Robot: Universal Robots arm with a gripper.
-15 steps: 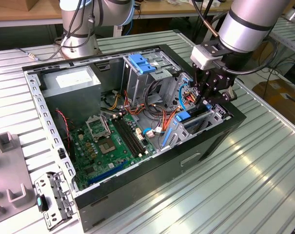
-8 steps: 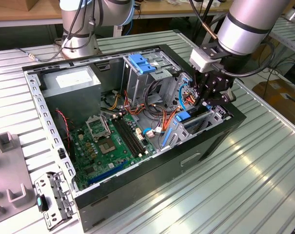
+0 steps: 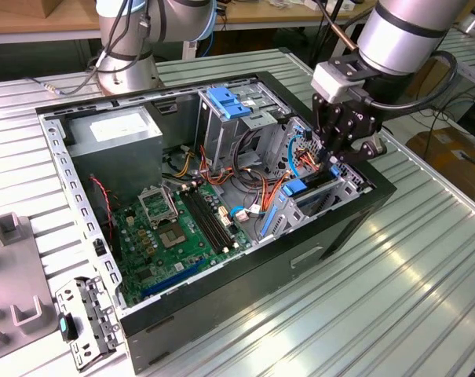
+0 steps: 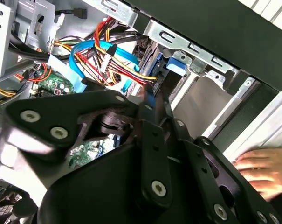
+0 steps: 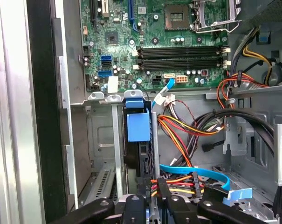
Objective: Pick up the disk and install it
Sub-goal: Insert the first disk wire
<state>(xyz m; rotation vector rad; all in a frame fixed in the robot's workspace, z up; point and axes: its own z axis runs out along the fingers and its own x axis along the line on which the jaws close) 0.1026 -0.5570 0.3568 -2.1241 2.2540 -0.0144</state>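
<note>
The disk (image 3: 296, 187), a dark drive in a bright blue carrier, stands on edge in the drive bay at the case's front corner, on the exterior view's right. Its blue end tab (image 5: 137, 126) points toward the motherboard. My gripper (image 3: 337, 155) reaches down into the bay over the disk's other end, beside the orange and yellow cables. In the first wrist view the gripper (image 5: 147, 201) has a finger on each side of the disk's dark body (image 5: 141, 161), not yet shut on it. The blue carrier (image 4: 176, 65) shows past the gripper's black linkages in the second wrist view.
The open computer case (image 3: 221, 306) lies on a ribbed metal table. Inside are a motherboard (image 3: 178, 228), a power supply (image 3: 115, 133), a tall metal cage with a blue latch (image 3: 225, 102) and loose cables (image 3: 257, 177). A person's hand (image 4: 264, 170) rests on the table beside the case.
</note>
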